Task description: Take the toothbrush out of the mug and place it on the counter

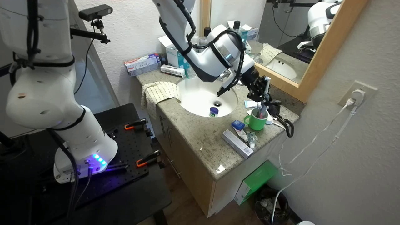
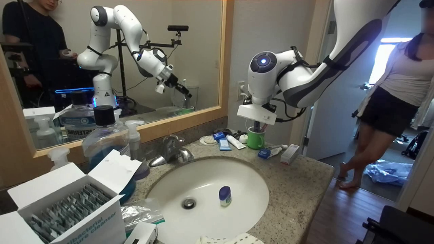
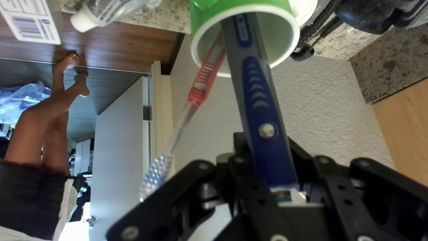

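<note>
The bright green mug (image 1: 257, 122) stands upright on the beige speckled counter (image 1: 200, 137) near its right end; it also shows in an exterior view (image 2: 255, 140) and the wrist view (image 3: 204, 15). The toothbrush (image 3: 264, 100) has a grey handle with blue grips; its lower end is inside the mug. Its pale upper part (image 1: 267, 83) sticks up above my gripper. My gripper (image 3: 266, 144) is above the mug, its fingers close on both sides of the handle, apparently shut on it. In an exterior view a white board on the wrist hides most of the gripper.
A red-and-clear second toothbrush (image 3: 204, 80) leans in the mug beside the handle. Tubes (image 1: 251, 139), a blue floss box (image 1: 238, 125) and a long white box (image 1: 237, 143) lie near the mug. The sink (image 2: 210, 217), mirror (image 2: 145, 67) and black cord (image 1: 286, 125) are close by.
</note>
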Motion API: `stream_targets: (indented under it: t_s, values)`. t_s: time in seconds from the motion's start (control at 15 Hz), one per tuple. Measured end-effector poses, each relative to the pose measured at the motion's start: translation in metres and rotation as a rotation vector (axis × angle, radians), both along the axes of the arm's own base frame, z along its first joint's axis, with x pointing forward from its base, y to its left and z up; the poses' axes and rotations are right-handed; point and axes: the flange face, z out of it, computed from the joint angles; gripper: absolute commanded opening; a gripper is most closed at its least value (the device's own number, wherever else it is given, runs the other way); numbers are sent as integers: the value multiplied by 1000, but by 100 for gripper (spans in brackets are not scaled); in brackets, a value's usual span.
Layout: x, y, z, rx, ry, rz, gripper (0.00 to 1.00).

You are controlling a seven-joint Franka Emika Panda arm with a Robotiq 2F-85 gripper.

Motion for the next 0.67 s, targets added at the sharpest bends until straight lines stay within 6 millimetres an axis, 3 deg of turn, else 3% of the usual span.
stream_targets:
  t_s: [0.67]
  values:
    - [3,14,56,-19,-73,42,11]
